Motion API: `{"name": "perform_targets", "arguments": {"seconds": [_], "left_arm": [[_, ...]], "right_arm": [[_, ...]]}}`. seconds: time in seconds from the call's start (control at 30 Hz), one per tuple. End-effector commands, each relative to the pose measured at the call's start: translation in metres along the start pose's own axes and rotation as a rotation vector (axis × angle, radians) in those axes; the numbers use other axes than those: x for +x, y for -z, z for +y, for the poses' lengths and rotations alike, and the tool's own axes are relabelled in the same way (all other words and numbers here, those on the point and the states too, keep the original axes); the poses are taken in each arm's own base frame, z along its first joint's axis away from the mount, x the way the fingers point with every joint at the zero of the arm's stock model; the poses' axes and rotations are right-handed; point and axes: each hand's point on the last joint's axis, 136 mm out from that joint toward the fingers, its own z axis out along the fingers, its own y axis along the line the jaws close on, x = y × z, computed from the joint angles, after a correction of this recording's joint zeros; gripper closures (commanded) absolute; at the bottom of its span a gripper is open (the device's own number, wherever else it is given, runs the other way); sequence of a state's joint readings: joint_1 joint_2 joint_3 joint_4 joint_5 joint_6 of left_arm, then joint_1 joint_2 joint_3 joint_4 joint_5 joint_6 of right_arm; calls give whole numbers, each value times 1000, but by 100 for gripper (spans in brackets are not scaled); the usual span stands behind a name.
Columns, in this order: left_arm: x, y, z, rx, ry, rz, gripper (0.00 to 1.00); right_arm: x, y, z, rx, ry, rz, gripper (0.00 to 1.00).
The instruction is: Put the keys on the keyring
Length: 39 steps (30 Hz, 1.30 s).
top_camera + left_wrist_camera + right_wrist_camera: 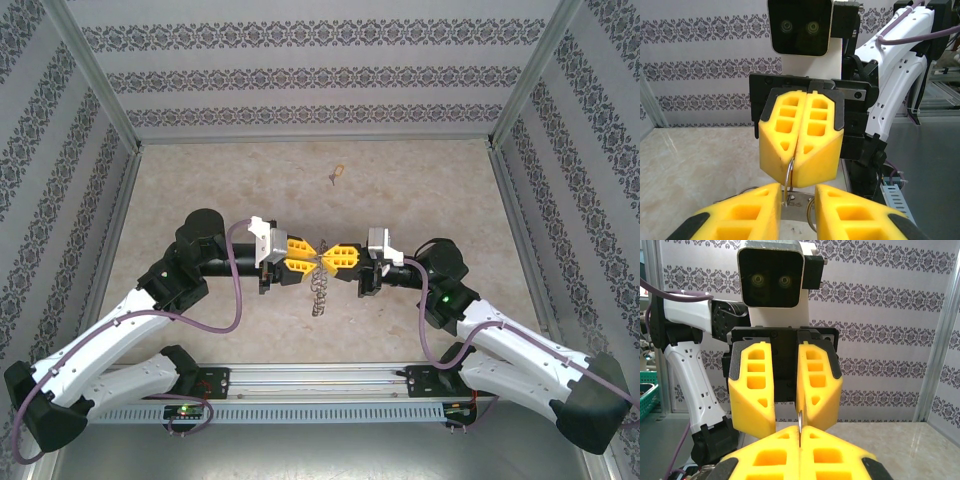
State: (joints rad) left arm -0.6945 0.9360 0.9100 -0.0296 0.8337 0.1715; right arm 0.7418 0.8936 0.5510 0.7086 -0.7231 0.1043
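Item: limp grey metal keyring [319, 288] with a lacy, chain-like edge; held up over the pale beige stone-patterned table [200, 190], its loose part hanging down; its thin wire shows edge-on in the right wrist view

Item: right gripper [335, 258], yellow ribbed fingers pressed together; pinching the upper part of the keyring from the keyring's right side

Item: left gripper [306, 257], yellow ribbed fingers [752, 390] spread apart; placed at the keyring's left side, tips facing the right gripper; metal of the keyring lies in the gap between its fingers; whether either pad touches it cannot be told

Item: tiny gold key [337, 176] with a small loop end; lying flat on the table beyond the keyring, toward the back wall, well apart from the keyring and from both grippers
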Motion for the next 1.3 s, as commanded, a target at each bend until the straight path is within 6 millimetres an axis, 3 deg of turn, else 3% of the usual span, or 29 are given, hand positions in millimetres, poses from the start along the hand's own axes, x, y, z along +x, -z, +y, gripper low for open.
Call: {"name": "perform_targets", "arguments": {"seconds": [0.0,0.23,0.3,0.4,0.43,0.57,0.7,0.83,0.93,1.0,1.1,1.27], "left_arm": [[-21,0,-6,29,-41,-51,77],[-16,-3,-3,24,-38,-42,89],[-17,-3,-4,28,-41,-52,100],[-15,-3,-4,24,-44,-47,100],[-13,-3,-3,18,-46,-40,100],[-4,0,0,-16,-54,1,100],[5,2,4,-52,-56,40,100],[14,4,13,-108,-43,76,100],[26,6,24,-180,-10,116,100],[35,6,31,-219,20,138,100],[48,8,41,-279,54,172,100],[67,9,56,-360,97,217,100]], "right_arm": [[-14,2,5,-20,40,-54,100],[-14,1,6,-30,35,-54,100],[-10,1,5,-28,27,-42,100],[-6,5,2,0,18,-14,100],[-4,7,0,16,13,-1,96],[3,20,-12,123,17,56,65],[7,37,-37,275,7,113,50],[14,50,-83,441,-85,184,42],[21,60,-132,564,-190,255,27],[30,69,-170,652,-285,317,22],[58,83,-223,755,-419,423,17],[112,88,-293,822,-475,679,14]]}}
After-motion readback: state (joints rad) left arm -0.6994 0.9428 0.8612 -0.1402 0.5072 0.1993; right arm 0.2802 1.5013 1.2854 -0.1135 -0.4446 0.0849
